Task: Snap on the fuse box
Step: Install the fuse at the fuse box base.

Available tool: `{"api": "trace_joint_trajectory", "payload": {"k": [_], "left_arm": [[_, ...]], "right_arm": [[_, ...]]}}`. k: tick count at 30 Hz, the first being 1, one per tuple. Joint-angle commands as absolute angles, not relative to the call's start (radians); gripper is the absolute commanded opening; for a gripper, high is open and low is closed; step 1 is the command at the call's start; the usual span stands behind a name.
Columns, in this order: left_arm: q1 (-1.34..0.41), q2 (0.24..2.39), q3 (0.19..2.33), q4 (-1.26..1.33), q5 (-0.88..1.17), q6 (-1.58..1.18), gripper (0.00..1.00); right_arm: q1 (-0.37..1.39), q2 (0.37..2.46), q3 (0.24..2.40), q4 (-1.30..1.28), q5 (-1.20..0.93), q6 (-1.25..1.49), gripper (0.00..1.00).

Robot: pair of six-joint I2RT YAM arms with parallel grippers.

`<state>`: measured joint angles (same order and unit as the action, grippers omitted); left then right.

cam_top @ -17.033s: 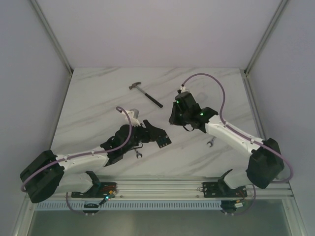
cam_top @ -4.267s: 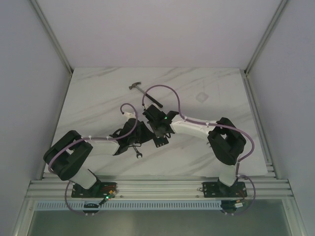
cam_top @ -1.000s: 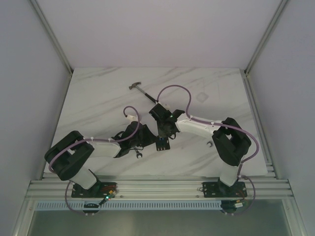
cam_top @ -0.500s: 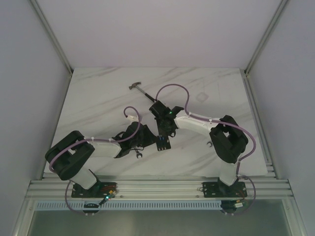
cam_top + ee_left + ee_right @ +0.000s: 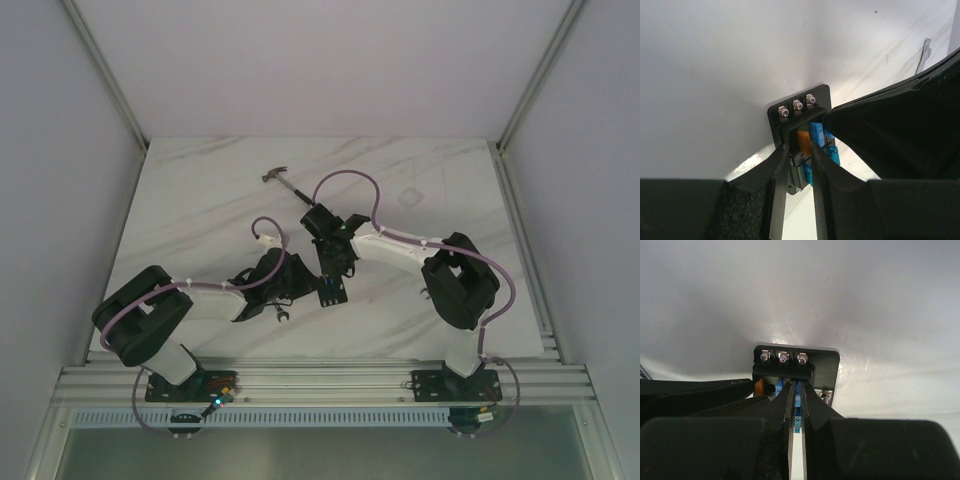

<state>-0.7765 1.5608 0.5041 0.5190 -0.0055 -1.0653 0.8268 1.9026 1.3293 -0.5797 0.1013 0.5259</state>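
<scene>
Fuse box (image 5: 796, 123) x1 in L end effector (image 5: 800, 147); R end effector (image 5: 796, 389) pinches blue fuse (image 5: 797, 401).

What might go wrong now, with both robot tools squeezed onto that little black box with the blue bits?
1. The right tool, its tips shut, points down among the blue fuses. Pushing there might bend one or knock it loose.
2. The left tool seems to grip only a narrow part of the fuse box, so the box may twist or slip out.
3. Both tools sit crowded together and might bump each other.
</scene>
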Motion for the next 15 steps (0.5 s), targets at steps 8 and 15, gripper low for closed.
{"api": "trace_joint_trajectory", "payload": {"k": [8,15], "left_arm": [[-0.798,1.546,0.494,0.521,-0.018,-1.083,0.34],[-0.803,1.545,0.498,0.523,-0.021,-1.087,0.34]], "right_arm": [[0.885,1.849,1.313,-0.509,0.177,0.477,0.21],[0.891,1.787,1.303,-0.548,0.216,0.511,0.28]]}}
